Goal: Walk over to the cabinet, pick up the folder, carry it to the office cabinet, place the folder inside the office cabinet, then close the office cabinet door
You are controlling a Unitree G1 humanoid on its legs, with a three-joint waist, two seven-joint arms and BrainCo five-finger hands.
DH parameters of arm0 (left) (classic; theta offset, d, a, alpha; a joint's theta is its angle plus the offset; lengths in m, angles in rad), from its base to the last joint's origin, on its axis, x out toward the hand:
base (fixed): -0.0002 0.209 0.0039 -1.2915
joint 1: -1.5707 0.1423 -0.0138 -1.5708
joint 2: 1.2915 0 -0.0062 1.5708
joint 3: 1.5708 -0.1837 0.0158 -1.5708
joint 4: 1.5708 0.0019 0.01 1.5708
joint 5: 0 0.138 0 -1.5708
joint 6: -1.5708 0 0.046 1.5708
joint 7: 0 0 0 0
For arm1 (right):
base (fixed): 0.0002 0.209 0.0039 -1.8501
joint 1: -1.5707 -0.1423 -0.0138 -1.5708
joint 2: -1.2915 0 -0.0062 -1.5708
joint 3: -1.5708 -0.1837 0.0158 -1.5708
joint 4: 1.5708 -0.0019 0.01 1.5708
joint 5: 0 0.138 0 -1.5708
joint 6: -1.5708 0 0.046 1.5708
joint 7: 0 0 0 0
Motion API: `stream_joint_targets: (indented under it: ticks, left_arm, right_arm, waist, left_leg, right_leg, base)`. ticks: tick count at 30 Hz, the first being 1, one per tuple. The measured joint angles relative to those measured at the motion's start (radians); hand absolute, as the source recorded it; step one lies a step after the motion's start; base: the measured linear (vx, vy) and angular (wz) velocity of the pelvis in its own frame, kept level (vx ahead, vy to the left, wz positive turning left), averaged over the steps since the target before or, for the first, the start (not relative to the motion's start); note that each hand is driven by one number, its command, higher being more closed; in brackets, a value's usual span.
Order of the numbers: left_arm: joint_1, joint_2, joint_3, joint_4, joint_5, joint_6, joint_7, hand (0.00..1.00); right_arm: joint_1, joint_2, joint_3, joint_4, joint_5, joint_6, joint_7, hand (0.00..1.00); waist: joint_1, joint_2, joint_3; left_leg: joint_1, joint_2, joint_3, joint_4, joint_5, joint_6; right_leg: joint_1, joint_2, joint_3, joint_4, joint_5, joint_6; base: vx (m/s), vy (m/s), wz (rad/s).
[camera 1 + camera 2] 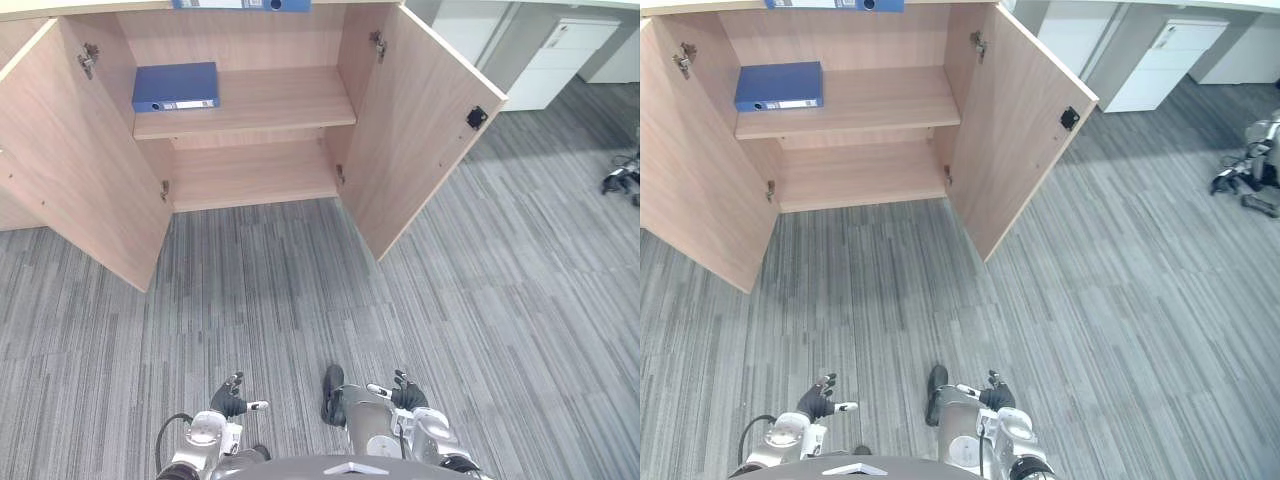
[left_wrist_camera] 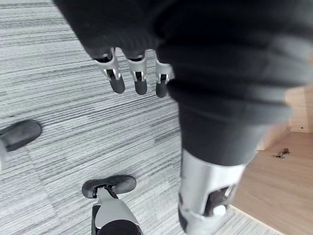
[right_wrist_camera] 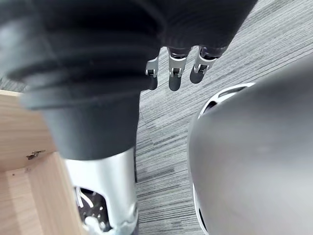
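- A blue folder lies flat on the upper shelf of the office cabinet, at the shelf's left end.
- I judge the placing of the folder on top of the cabinet still to be done.
- Both doors stand wide open, the left door and the right door, so the closing is left.
- My left hand and right hand hang low over the grey carpet, well short of the doors, fingers straight and holding nothing.
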Motion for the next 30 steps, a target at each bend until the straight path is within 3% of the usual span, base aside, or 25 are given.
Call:
stream_joint_targets:
  ticks: [1,2,3,4,5,6,8,11,13,14,15,16,17,18,20,21,23,24,25,26,27,30]
  left_arm:
    - [0.002,-0.008,0.005,0.001,0.000,0.000,-0.001,0.00]
    - [-0.001,-0.021,0.007,-0.003,0.000,-0.001,-0.001,0.00]
    - [-0.006,-0.032,0.009,-0.005,-0.002,-0.001,-0.001,0.00]
    - [-0.006,-0.032,0.009,-0.005,-0.002,-0.001,-0.001,0.00]
    - [0.004,-0.048,0.008,-0.008,-0.003,-0.001,-0.004,0.00]
    - [-0.001,-0.046,0.009,-0.023,-0.009,-0.003,-0.004,0.00]
    - [-0.012,-0.052,0.015,-0.023,-0.011,-0.009,-0.003,0.00]
    - [-0.028,-0.062,0.017,-0.025,-0.011,-0.013,-0.003,0.00]
    - [-0.041,-0.062,0.018,-0.026,-0.011,-0.013,-0.004,0.00]
    - [-0.045,-0.063,0.018,-0.027,-0.011,-0.013,-0.004,0.00]
    - [-0.044,-0.065,0.017,-0.032,-0.011,-0.013,-0.004,0.00]
    - [-0.041,-0.065,0.018,-0.034,-0.011,-0.014,-0.003,0.00]
    - [-0.037,-0.063,0.019,-0.034,-0.011,-0.014,-0.003,0.00]
    - [-0.032,-0.060,0.023,-0.032,-0.010,-0.014,-0.002,0.00]
    - [-0.031,-0.050,0.030,-0.024,-0.010,-0.014,-0.003,0.00]
    - [-0.034,-0.038,0.030,-0.025,-0.010,-0.015,-0.005,0.00]
    - [-0.032,-0.035,0.029,-0.020,-0.010,-0.013,-0.004,0.00]
    - [-0.028,-0.031,0.028,-0.017,-0.010,-0.012,-0.004,0.00]
    - [-0.027,-0.031,0.021,-0.015,-0.010,-0.010,-0.004,0.00]
    - [-0.017,-0.020,0.006,-0.014,-0.010,-0.008,-0.003,0.00]
    - [-0.008,-0.012,0.004,-0.014,-0.010,-0.008,-0.001,0.00]
    - [-0.008,0.001,0.003,-0.014,-0.010,-0.008,0.000,0.00]
  right_arm:
    - [0.000,-0.005,0.001,-0.004,0.000,0.000,-0.001,0.00]
    - [0.000,-0.006,0.000,-0.006,0.000,-0.001,0.000,0.00]
    - [-0.004,-0.006,0.000,-0.004,0.001,0.000,0.000,0.00]
    - [-0.005,-0.006,0.000,-0.004,0.001,0.000,0.000,0.00]
    - [0.002,-0.014,0.002,0.011,0.002,0.003,-0.001,0.00]
    - [0.014,-0.014,0.002,0.021,0.006,-0.001,-0.002,0.00]
    - [0.017,-0.020,-0.001,0.034,0.023,0.000,-0.002,0.00]
    - [0.020,-0.024,-0.026,0.034,0.032,0.001,-0.003,0.00]
    - [0.017,-0.021,-0.042,0.032,0.032,0.001,-0.002,0.00]
    - [0.014,-0.022,-0.045,0.032,0.032,0.001,-0.003,0.00]
    - [0.017,-0.025,-0.046,0.031,0.032,0.001,-0.002,0.00]
    - [0.019,-0.026,-0.044,0.032,0.031,0.001,-0.003,0.00]
    - [0.024,-0.026,-0.042,0.032,0.030,0.001,-0.003,0.00]
    - [0.031,-0.020,-0.042,0.031,0.029,0.002,-0.002,0.00]
    - [0.039,0.005,-0.042,0.031,0.026,0.002,-0.002,0.00]
    - [0.053,0.019,-0.040,0.032,0.020,0.004,-0.001,0.00]
    - [0.051,0.029,-0.039,0.028,0.019,0.005,0.001,0.00]
    - [0.048,0.030,-0.039,0.021,0.018,0.004,0.001,0.00]
    - [0.041,0.030,-0.039,0.019,0.018,0.005,0.001,0.00]
    - [0.042,0.030,-0.038,0.017,0.019,0.005,0.001,0.00]
    - [0.035,0.024,-0.028,0.015,0.018,0.004,0.001,0.00]
    - [0.031,0.010,0.004,-0.009,0.018,-0.001,0.001,0.00]
  waist:
    - [-0.001,0.018,-0.003]
    - [-0.001,0.033,-0.006]
    - [-0.002,0.036,0.002]
    - [-0.002,0.036,0.003]
    - [-0.004,0.044,0.011]
    - [0.000,0.038,0.019]
    - [0.013,0.030,0.028]
    - [0.018,0.026,0.034]
    - [0.036,0.021,0.039]
    - [0.039,0.018,0.040]
    - [0.040,0.026,0.034]
    - [0.042,0.035,0.031]
    - [0.045,0.049,0.027]
    - [0.047,0.038,0.021]
    - [0.046,0.007,0.000]
    - [0.049,-0.030,-0.008]
    - [0.053,-0.036,-0.013]
    - [0.049,-0.041,-0.011]
    - [0.045,-0.044,-0.009]
    - [0.035,-0.046,-0.004]
    - [0.033,-0.034,0.005]
    - [0.028,-0.013,0.016]
  left_leg:
    - [-0.008,0.016,0.002,0.023,-0.002,-0.009]
    - [-0.074,0.046,-0.001,0.151,-0.018,-0.033]
    - [-0.164,0.087,-0.014,0.354,-0.023,-0.044]
    - [-0.171,0.089,-0.015,0.372,-0.023,-0.045]
    - [-0.263,0.171,-0.013,0.669,-0.022,-0.052]
    - [-0.294,0.224,0.016,0.833,-0.024,-0.048]
    - [-0.332,0.265,0.068,0.931,-0.033,-0.032]
    - [-0.442,0.260,0.114,0.858,-0.045,-0.019]
    - [-0.486,0.208,0.110,0.675,-0.044,-0.015]
    - [-0.503,0.165,0.084,0.548,-0.026,-0.008]
    - [-0.504,0.103,0.018,0.306,0.055,-0.020]
    - [-0.505,0.096,-0.001,0.233,0.084,-0.019]
    - [-0.512,0.098,-0.022,0.193,0.148,0.007]
    - [-0.501,0.087,-0.029,0.198,0.202,0.044]
    - [-0.507,0.051,-0.018,0.256,0.211,0.088]
    - [-0.503,0.025,0.009,0.301,0.145,0.095]
    - [-0.469,0.005,0.034,0.319,0.099,0.109]
    - [-0.426,-0.010,0.045,0.317,0.074,0.123]
    - [-0.405,-0.014,0.054,0.318,0.066,0.132]
    - [-0.346,-0.023,0.053,0.310,0.048,0.140]
    - [-0.270,-0.029,0.047,0.267,0.045,0.143]
    - [-0.132,-0.013,0.036,0.157,0.047,0.140]
  right_leg:
    - [0.008,0.010,-0.007,-0.001,-0.022,-0.008]
    - [0.012,0.023,-0.011,-0.008,-0.054,-0.010]
    - [0.042,0.028,-0.021,-0.029,-0.064,-0.020]
    - [0.045,0.029,-0.022,-0.030,-0.065,-0.021]
    - [0.142,0.061,-0.042,-0.082,-0.073,-0.035]
    - [0.222,0.080,-0.049,-0.122,-0.080,-0.045]
    - [0.321,0.097,-0.038,-0.187,-0.080,-0.047]
    - [0.401,0.093,-0.016,-0.262,-0.080,-0.048]
    - [0.430,0.074,0.005,-0.292,-0.080,-0.046]
    - [0.444,0.060,0.012,-0.308,-0.080,-0.040]
    - [0.466,0.051,0.024,-0.344,-0.083,-0.016]
    - [0.474,0.056,0.030,-0.357,-0.089,-0.002]
    - [0.491,0.063,0.042,-0.363,-0.109,0.024]
    - [0.502,0.050,0.057,-0.355,-0.128,0.044]
    - [0.500,-0.002,0.078,-0.301,-0.194,0.075]
    - [0.479,-0.044,0.092,-0.215,-0.227,0.103]
    - [0.385,-0.086,0.140,0.016,-0.230,0.114]
    - [0.305,-0.115,0.176,0.232,-0.194,0.146]
    - [0.264,-0.125,0.199,0.333,-0.179,0.172]
    - [0.211,-0.135,0.208,0.498,-0.179,0.174]
    - [0.183,-0.134,0.179,0.575,-0.210,0.133]
    - [0.106,-0.088,0.060,0.483,-0.285,0.051]
  base:
    - [0.39,-0.280,0.10]
    - [0.43,-0.363,0.18]
    - [0.44,-0.374,0.16]
    - [0.46,-0.353,0.16]
    - [0.41,-0.238,0.08]
    - [0.40,-0.218,0.03]
    - [0.33,-0.154,-0.16]
    - [0.26,-0.030,-0.21]
    - [0.23,0.082,-0.32]
    - [0.29,0.177,-0.26]
    - [0.29,0.201,-0.27]
    - [0.30,0.265,-0.39]
    - [0.23,0.225,-0.40]
    - [0.34,0.295,-0.37]
    - [0.36,0.235,-0.23]
    - [0.44,0.191,-0.33]
    - [0.49,0.243,-0.37]
    - [0.48,0.267,-0.16]
    - [0.49,0.211,0.00]
    - [0.55,0.181,0.09]
    - [0.44,0.100,0.07]
    - [0.39,0.020,0.11]
